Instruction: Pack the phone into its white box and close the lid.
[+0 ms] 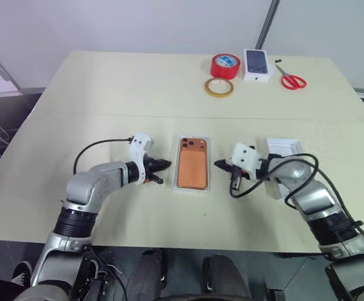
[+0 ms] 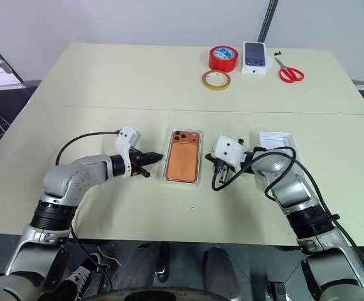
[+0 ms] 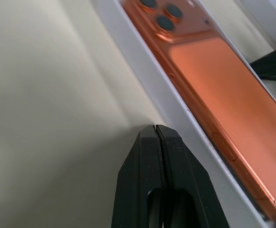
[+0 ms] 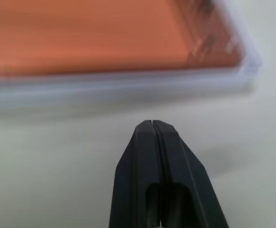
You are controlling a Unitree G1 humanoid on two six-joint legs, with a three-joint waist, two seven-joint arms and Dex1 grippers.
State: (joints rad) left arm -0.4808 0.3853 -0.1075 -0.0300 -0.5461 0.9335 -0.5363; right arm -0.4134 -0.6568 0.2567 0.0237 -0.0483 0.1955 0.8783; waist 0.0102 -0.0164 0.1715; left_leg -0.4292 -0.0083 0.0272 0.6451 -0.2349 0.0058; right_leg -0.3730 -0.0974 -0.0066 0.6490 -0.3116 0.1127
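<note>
The copper-orange phone lies camera side up inside the shallow white box at the middle of the table. My left gripper is shut and empty, its tip just off the box's left wall. From the other side my right gripper, also shut and empty, points at the box's right wall with a small gap. The white lid lies open side up behind my right wrist, partly covered by the arm and its cable.
Along the far edge stand a red tape roll, a yellowish tape ring, a small white carton picturing a dark phone, and red scissors. Bare tabletop stretches to the left.
</note>
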